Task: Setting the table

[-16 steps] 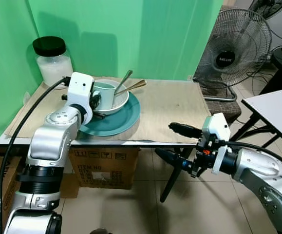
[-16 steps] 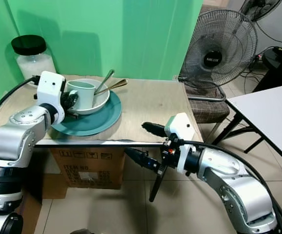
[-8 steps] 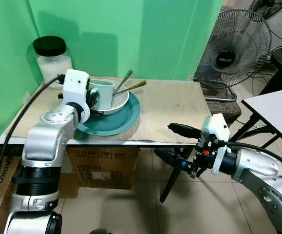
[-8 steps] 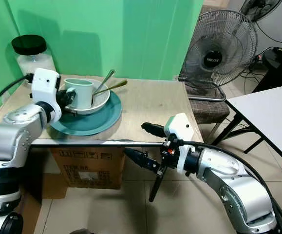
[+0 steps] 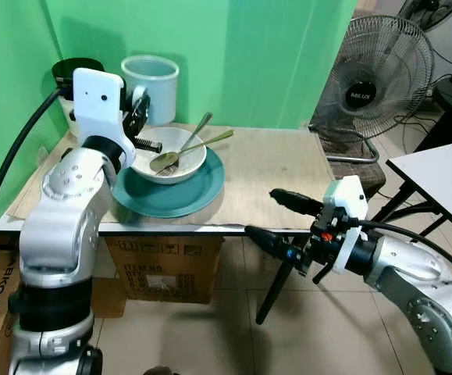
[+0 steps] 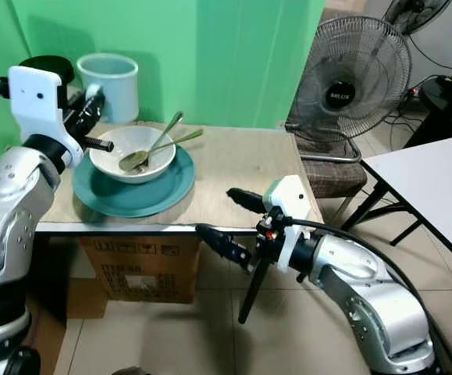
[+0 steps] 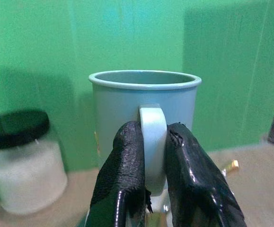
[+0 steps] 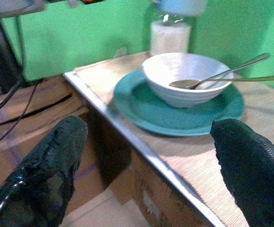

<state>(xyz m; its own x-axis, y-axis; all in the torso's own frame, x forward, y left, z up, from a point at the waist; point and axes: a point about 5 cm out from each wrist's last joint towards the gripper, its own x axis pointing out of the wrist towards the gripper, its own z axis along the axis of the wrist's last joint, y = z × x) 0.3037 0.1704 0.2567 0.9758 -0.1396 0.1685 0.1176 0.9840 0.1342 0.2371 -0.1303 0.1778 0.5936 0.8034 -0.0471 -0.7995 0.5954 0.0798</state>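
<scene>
Left wrist view: left tool (image 7: 152, 161) clamps the mug (image 7: 145, 111) handle, lifted above the bowl (image 5: 170, 153); right tool (image 5: 275, 216) gapes beside the bench (image 5: 280, 168)

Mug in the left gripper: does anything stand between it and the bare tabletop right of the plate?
The mug hangs in the left gripper above the white bowl. The two spoons rise from it toward that side; lifted this high, the mug looks likely to pass over them.

Your head cams look fwd/down over the table (image 5: 280, 168). L wrist cam sits close on the mug (image 7: 144, 113); R wrist looks low across the plate (image 8: 184, 118), shared w/ head views.
</scene>
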